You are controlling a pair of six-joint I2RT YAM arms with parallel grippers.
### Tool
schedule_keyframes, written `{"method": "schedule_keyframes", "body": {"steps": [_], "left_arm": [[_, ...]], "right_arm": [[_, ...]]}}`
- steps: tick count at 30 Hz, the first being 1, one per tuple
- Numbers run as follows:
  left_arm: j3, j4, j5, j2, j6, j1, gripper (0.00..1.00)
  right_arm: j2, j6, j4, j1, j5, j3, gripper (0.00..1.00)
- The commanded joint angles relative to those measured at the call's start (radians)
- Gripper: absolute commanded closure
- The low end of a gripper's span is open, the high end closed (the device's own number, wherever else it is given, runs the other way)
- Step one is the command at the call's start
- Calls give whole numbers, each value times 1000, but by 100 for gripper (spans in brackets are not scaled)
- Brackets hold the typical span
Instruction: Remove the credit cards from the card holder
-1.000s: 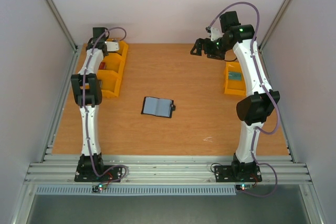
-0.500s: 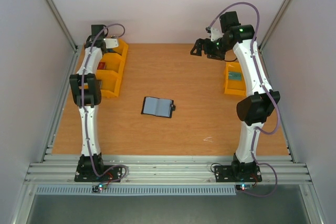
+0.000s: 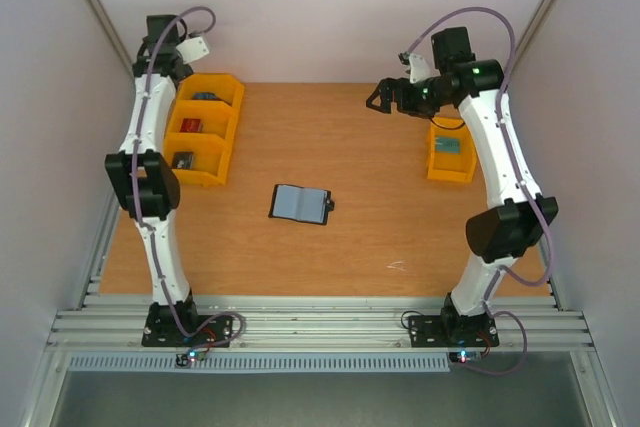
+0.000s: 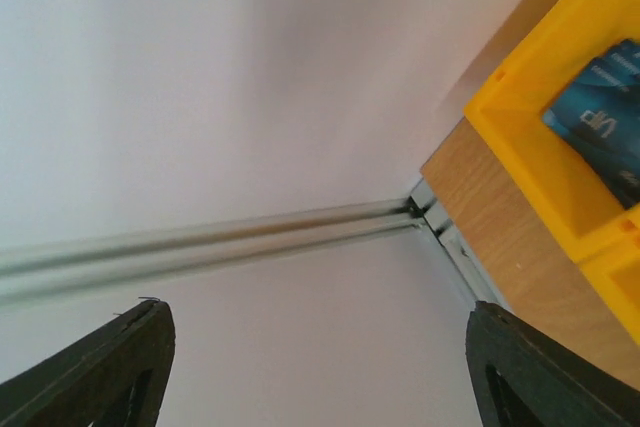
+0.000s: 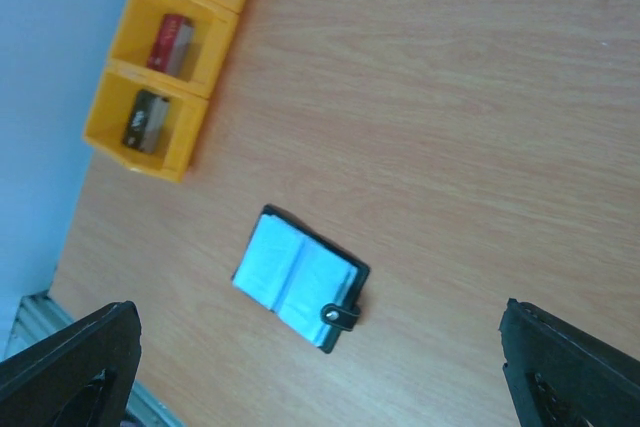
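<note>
The card holder (image 3: 299, 204) lies open mid-table, pale blue panels up and snap tab to the right; the right wrist view has it too (image 5: 300, 277). Credit cards lie in the left yellow bin (image 3: 228, 127): a blue one (image 3: 205, 97) at the far end, a red one (image 3: 191, 126) in the middle, a dark one (image 3: 183, 160) nearest. The blue card (image 4: 600, 122) also appears in the left wrist view. My left gripper (image 3: 178, 45) (image 4: 320, 347) is open and empty, raised by the back-left corner. My right gripper (image 3: 385, 97) (image 5: 318, 372) is open, high over the table's far side.
A small yellow bin (image 3: 452, 169) at the right edge holds a teal card (image 3: 448, 145). White walls and metal rails (image 4: 250, 232) close in the back and sides. In the right wrist view the three-part bin (image 5: 205, 82) sits upper left.
My left gripper opened and rose from over the yellow bin's far compartment toward the back-left corner. The right arm shifted slightly right. The card holder stayed put.
</note>
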Motion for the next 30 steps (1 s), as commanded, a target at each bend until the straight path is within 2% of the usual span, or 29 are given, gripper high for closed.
{"method": "schedule_keyframes", "body": {"steps": [1,4,6,8,10,12,19,26,30], "left_arm": [[-44,-224,21,-188,-249,-29,19],[-98,-439,126,-320,-385,-60,17],[-152,-589,237,-414,-541,-105,14],[-241,-663,375,-504,-676,-122,10],[-372,-689,511,-600,-768,-140,1],[-480,-686,599,-672,-861,-157,1],[-864,-551,775,-820,-1137,-171,3],[-1174,-284,934,-895,-1449,-171,10],[-1249,-139,986,-820,-1595,-175,13]], "right_arm": [[-118,17,138,-1,-120,-111,2],[-171,70,198,4,-168,-204,2],[-197,103,223,22,-164,-265,2],[-213,140,236,59,-147,-319,4],[-218,182,250,105,-127,-380,7],[-214,216,260,169,-107,-425,8],[-155,296,337,390,-46,-522,12],[-46,435,526,434,-51,-656,24],[39,465,550,447,27,-662,29]]}}
